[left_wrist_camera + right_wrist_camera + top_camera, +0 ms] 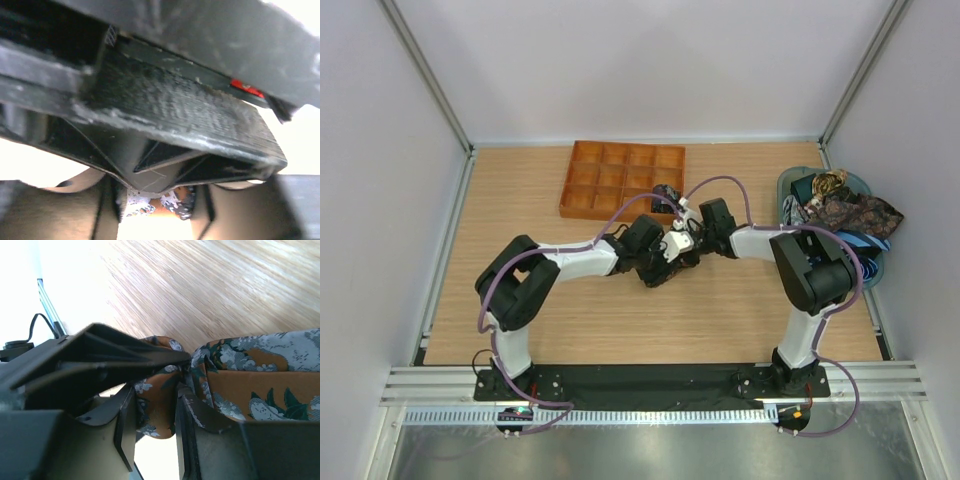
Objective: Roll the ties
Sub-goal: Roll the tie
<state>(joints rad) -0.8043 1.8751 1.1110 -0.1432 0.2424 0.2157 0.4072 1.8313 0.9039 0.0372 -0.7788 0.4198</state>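
Both meet in the middle: the left gripper (156, 207) opens while the right gripper (155, 426) squeezes the brown tie (240, 385), so it can roll up tight.

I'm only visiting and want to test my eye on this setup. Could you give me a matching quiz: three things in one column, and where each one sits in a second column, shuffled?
Things:
1. orange tray
2. blue bin
3. paisley tie

Places:
A. at the right edge of the table, filled with heaped ties
B. mid-table, pinched in the right gripper
C. at the far edge of the table, near the middle

Pairs: 1-C, 2-A, 3-B
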